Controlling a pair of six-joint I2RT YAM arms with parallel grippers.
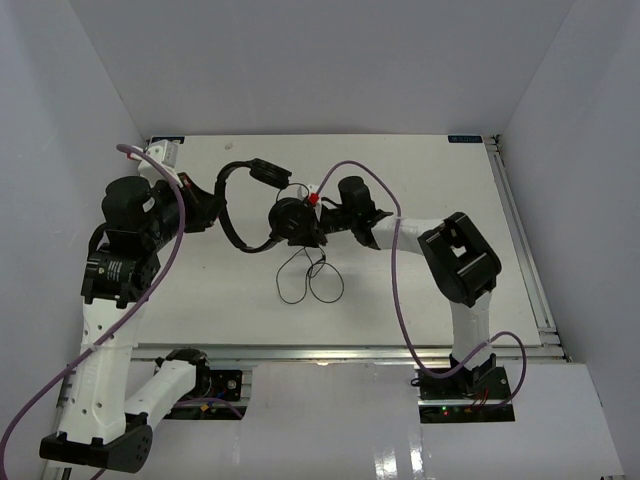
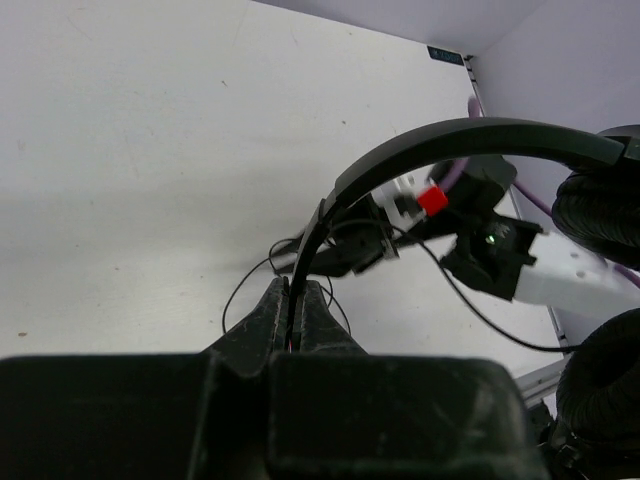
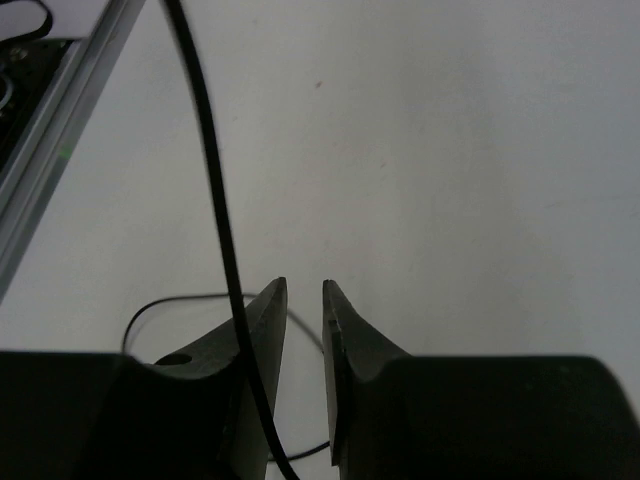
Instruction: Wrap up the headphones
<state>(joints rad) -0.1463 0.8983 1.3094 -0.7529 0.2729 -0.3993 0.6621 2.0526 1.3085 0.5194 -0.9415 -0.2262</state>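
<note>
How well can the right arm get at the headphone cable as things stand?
Probably yes. The headphone cable runs close past the right arm's jaws, crossing in front of one of them, with only table behind. It lies beside their narrow gap, not in it, so a small sideways shift seems needed.

Bare white worktop (image 1: 470, 190) on the right and along the near edge leaves room to pass. At the centre, the headphones (image 1: 292, 218) and their trailing cable (image 3: 219, 200) block the way, flanked by the left arm (image 1: 130, 240) and right arm (image 1: 455, 260). Walls (image 1: 320, 60) enclose three sides.
</note>
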